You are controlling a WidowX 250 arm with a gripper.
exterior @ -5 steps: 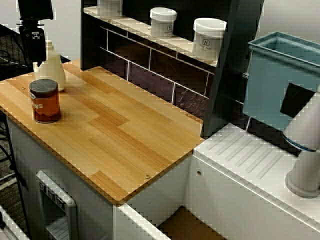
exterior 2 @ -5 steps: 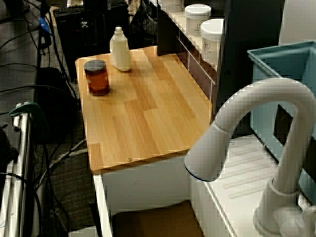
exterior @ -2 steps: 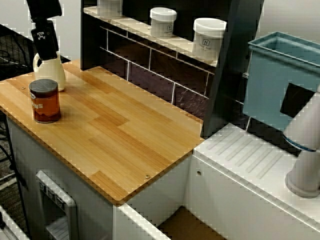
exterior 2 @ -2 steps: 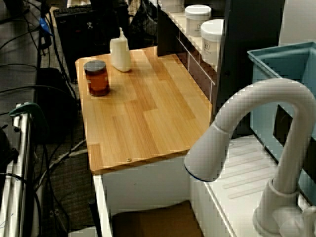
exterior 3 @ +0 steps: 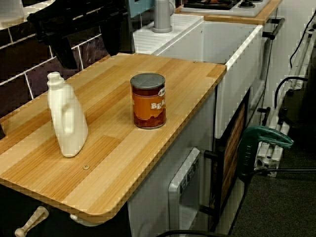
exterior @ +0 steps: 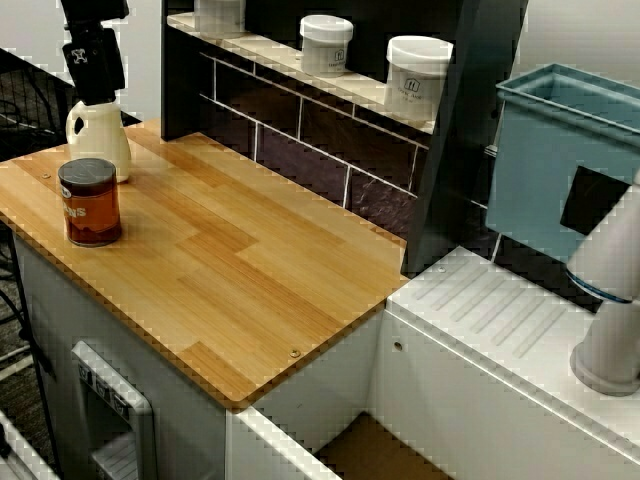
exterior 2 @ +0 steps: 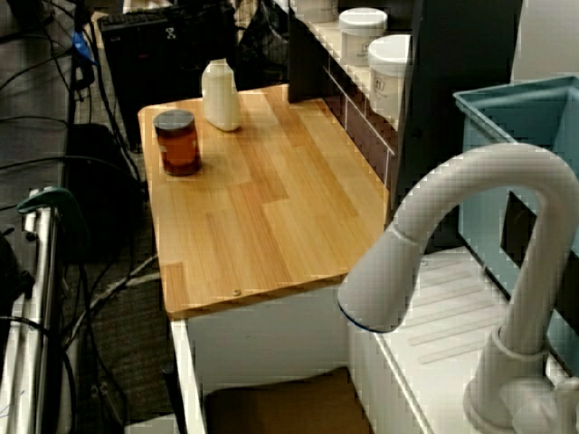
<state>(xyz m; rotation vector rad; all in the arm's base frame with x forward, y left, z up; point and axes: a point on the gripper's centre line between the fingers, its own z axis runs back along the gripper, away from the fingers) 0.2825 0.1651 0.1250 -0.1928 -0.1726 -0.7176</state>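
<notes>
We are seeing the arm reaching down from the top left of the high view across the tabletop, its black pincer (exterior: 95,85) hanging upright with the fingers pointing down at the far left corner. The fingers are apart, though in the high view they are showing only as a dark block.

Right under it the white plastic jug (exterior: 97,138) is standing upright on the tabletop (exterior: 240,270), long axis vertical and neck pointing up. In the high view its handle is facing left. In the low view from the tabletop's end the jug (exterior 3: 66,121) is showing its neck bare, with the pincer raised above it and not gripping it.

Near the jug but apart from it, the bean can (exterior: 90,200) with the orange label is standing upright, closer to the tabletop's edge. To the right a dark shelf is carrying white tubs (exterior: 417,75). Further right a teal bin (exterior: 560,160) and the white faucet (exterior 2: 470,262) are standing well apart from the jug.
</notes>
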